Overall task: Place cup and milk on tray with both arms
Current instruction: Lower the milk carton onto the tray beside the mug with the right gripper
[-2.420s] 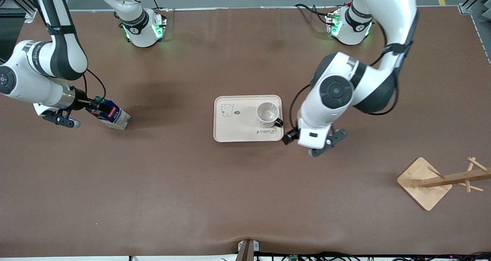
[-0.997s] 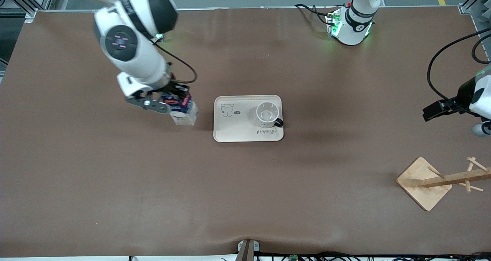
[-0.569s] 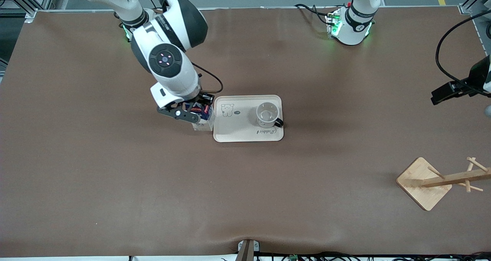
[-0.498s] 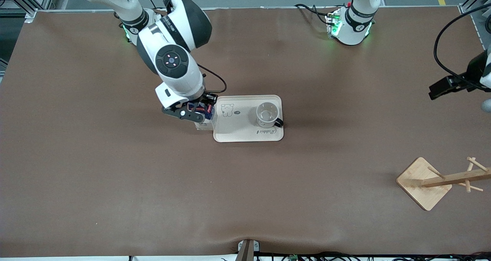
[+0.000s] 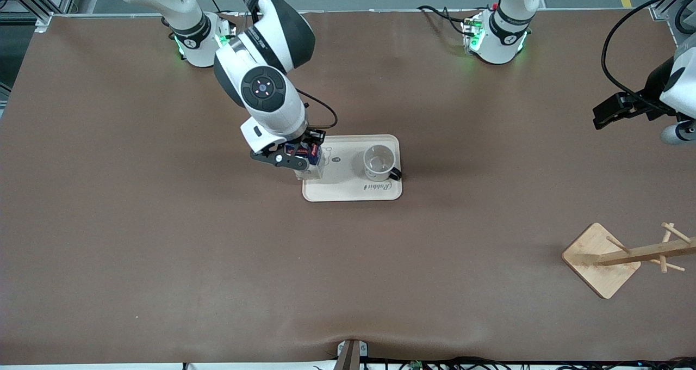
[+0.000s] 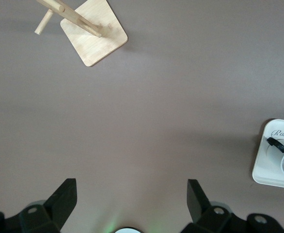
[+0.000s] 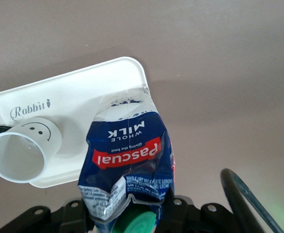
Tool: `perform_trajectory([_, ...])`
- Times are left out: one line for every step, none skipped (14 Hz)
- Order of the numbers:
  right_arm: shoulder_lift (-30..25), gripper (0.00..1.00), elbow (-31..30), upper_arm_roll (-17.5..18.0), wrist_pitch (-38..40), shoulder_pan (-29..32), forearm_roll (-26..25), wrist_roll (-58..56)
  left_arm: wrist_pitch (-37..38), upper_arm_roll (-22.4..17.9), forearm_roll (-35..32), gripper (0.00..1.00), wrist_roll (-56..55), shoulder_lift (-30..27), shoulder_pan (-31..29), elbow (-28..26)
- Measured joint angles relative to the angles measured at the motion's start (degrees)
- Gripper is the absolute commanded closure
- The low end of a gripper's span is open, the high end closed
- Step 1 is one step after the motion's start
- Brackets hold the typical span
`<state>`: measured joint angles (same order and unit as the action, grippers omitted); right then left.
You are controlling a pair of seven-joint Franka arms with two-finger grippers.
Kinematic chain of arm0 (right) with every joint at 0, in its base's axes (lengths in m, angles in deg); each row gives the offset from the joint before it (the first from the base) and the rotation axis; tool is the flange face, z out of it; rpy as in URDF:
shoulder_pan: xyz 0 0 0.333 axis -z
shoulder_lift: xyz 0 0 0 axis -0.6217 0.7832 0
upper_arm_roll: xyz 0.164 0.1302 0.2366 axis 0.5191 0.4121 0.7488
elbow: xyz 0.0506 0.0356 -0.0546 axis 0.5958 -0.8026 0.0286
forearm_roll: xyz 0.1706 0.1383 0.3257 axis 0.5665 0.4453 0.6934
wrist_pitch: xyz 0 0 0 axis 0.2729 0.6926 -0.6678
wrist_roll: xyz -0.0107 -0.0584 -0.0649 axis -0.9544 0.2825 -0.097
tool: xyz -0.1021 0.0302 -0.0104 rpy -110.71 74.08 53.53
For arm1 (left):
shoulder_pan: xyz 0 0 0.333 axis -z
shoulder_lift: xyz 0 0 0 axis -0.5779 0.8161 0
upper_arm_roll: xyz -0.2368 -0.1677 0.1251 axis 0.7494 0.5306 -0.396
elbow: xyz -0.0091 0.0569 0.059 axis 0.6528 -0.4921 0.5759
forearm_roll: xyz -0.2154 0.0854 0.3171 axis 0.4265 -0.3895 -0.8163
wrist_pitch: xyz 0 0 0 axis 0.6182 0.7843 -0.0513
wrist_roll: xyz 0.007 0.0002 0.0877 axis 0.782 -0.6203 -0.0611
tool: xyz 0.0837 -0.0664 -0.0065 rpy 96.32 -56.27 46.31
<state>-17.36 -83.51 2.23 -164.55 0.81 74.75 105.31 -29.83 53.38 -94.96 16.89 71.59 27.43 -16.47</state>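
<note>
Right arm first: its right gripper [image 5: 302, 155] hangs over the end of the flat cream rectangular tray [image 5: 348, 191] toward the right arm's side of the table, fingers clamped on the top of the small dark blue gable-top milk carton with the red label [image 5: 309, 160]. In the right wrist view the carton [image 7: 130, 167] is pinched near its green cap, its white lower part pointing down at the tray edge [image 7: 74, 92]; I cannot tell whether the base touches the tray yet. Judgement: the step in hand is setting the milk down. To do it well, bring the carton fully inside the rim, keep it upright, lower until the base sits flat, and only then release; a base landing on the raised rim would likely tip it. Leave a gap to the mug. On the tray, toward the left arm's end, stands the small white enamel-style cup with the black smiley face and loop handle [image 5: 379, 162], upright and empty. Left gripper [image 6: 132, 201] waits up over the left arm's end of the table, fingers spread wide, holding nothing. A wooden rack with a square base [image 5: 601, 259] stands well apart, nearer the front camera.
</note>
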Motion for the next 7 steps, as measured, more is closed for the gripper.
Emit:
perform_trajectory([1.0, 1.0, 0.0, 0.0, -1.9, -0.6, 0.1, 0.0, -0.2, 0.0, 0.0, 0.0, 0.0, -0.2, 0.0, -0.4])
perform_trajectory([1.9, 1.0, 0.0, 0.0, -3.5, -1.2, 0.1, 0.1, -0.3, 0.0, 0.1, 0.0, 0.0, -0.4, 0.0, -0.6])
perform_trajectory([2.8, 1.0, 0.0, 0.0, -4.2, -1.8, 0.1, 0.3, -0.4, 0.0, 0.1, 0.0, 0.0, -0.5, -0.1, -0.7])
perform_trajectory([3.3, 1.0, 0.0, 0.0, -4.3, -2.1, 0.1, 0.4, -0.5, 0.0, 0.1, 0.0, 0.0, -0.5, -0.1, -0.7])
perform_trajectory([3.6, 1.0, 0.0, 0.0, -4.3, -2.3, 0.1, 0.4, -0.6, 0.0, 0.1, 0.0, 0.1, -0.5, -0.3, -0.7])
perform_trajectory([3.7, 1.0, -0.1, 0.0, -4.2, -2.5, 0.1, 0.4, -0.6, -0.1, 0.1, 0.0, 0.4, -0.5, -0.4, -0.7])
perform_trajectory([3.8, 0.97, -0.1, 0.0, -4.1, -2.6, 0.1, 0.4, -0.7, -0.1, 0.1, 0.0, 1.2, -0.5, -0.5, -0.7])
